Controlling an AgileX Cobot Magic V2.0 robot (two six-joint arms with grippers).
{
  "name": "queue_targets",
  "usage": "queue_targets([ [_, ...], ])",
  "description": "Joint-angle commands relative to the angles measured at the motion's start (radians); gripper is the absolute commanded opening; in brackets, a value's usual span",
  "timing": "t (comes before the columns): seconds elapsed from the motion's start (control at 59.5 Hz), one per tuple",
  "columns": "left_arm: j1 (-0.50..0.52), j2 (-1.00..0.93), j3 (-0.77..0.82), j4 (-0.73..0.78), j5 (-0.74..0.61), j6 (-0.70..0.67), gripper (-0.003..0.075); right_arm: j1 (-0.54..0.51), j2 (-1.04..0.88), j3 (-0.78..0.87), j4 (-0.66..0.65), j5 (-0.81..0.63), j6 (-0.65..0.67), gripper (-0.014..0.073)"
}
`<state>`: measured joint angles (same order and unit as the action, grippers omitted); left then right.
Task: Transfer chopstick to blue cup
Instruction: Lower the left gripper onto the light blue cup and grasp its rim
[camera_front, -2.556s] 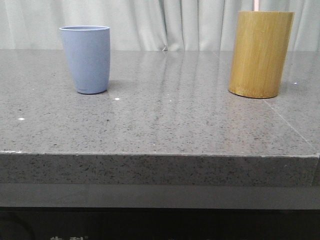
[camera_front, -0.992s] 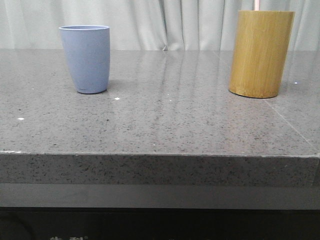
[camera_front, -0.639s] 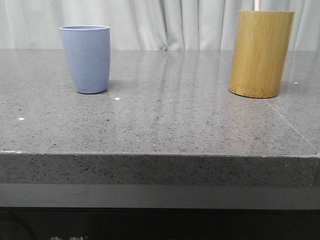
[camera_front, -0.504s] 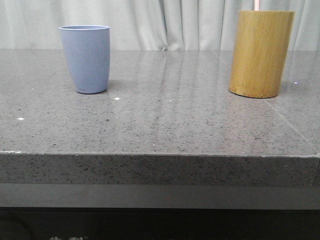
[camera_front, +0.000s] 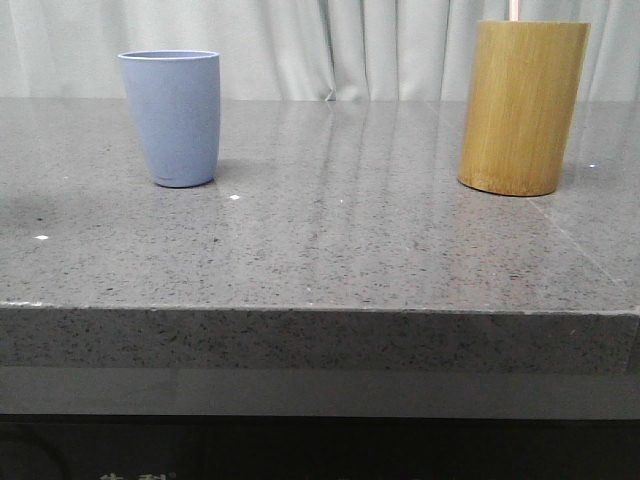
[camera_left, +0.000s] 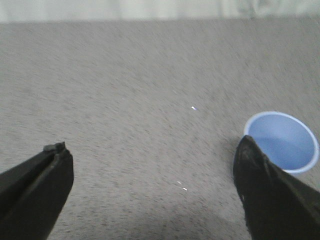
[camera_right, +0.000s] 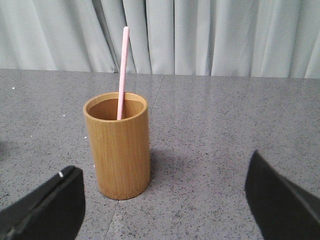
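Broadly: grey stone table carries two containers well apart. Bamboo holder keeps chopstick upright, leaning on rim, top free for pinch. Blue cup stands empty, mouth up. Right tool spread wide facing holder; left tool spread, empty, beside cup.

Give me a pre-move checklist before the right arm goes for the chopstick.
1. Right pincer open, nothing held: ok.
2. Chopstick standing in the bamboo holder, upper part exposed for a grasp: ok.
3. Right pincer lined up with the chopstick: not ok, the holder sits off toward one finger, well ahead.
4. Blue cup upright, looks empty inside: ok.
5. Left pincer open, above the table beside the cup: ok.
6. Chopstick depth inside the holder: cannot tell.
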<state>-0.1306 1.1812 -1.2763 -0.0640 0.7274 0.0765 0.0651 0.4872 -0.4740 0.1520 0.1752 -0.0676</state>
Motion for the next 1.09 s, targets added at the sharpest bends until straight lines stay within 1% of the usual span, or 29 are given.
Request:
queue_targets([
  [0.0, -0.056, 0.090, -0.150, -0.012, 0.055, 0.011, 0.0641, -0.003, 0.010, -0.038, 0.005, -0.084, -0.006, 0.0654],
  [0.084, -0.094, 0.187, -0.246, -0.012, 0.120, 0.011, 0.0641, -0.003, 0.010, -0.038, 0.005, -0.084, -0.006, 0.0654],
  [0.219, -0.138, 0.322, -0.367, -0.012, 0.177, 0.011, 0.0641, -0.003, 0.010, -0.038, 0.005, -0.084, -0.006, 0.0654],
  [0.37, -0.175, 0.438, -0.464, -0.012, 0.238, 0.011, 0.0641, -0.003, 0.010, -0.038, 0.005, -0.083, -0.006, 0.0654],
  [0.471, -0.187, 0.515, -0.526, -0.010, 0.309, 0.011, 0.0641, -0.003, 0.010, -0.038, 0.005, -0.083, -0.006, 0.0654],
  [0.656, -0.187, 0.603, -0.579, -0.016, 0.349, 0.011, 0.0641, -0.003, 0.010, -0.038, 0.005, -0.083, -0.006, 0.0654],
  [0.858, -0.187, 0.644, -0.580, -0.038, 0.370, 0.011, 0.0634, -0.003, 0.010, -0.038, 0.005, -0.083, -0.006, 0.0654],
  [0.908, -0.187, 0.649, -0.580, -0.038, 0.375, 0.011, 0.0605, -0.003, 0.010, -0.038, 0.005, -0.083, -0.006, 0.0654],
  [0.992, -0.187, 0.653, -0.580, -0.038, 0.381, 0.011, 0.0515, -0.003, 0.010, -0.038, 0.005, -0.083, -0.006, 0.0654],
  [1.059, -0.187, 0.653, -0.580, -0.038, 0.376, 0.012, 0.0381, -0.003, 0.010, -0.038, 0.005, -0.083, -0.006, 0.0654],
  [1.076, -0.187, 0.653, -0.580, -0.038, 0.372, 0.012, 0.0333, -0.003, 0.010, -0.038, 0.005, -0.083, -0.006, 0.0654],
])
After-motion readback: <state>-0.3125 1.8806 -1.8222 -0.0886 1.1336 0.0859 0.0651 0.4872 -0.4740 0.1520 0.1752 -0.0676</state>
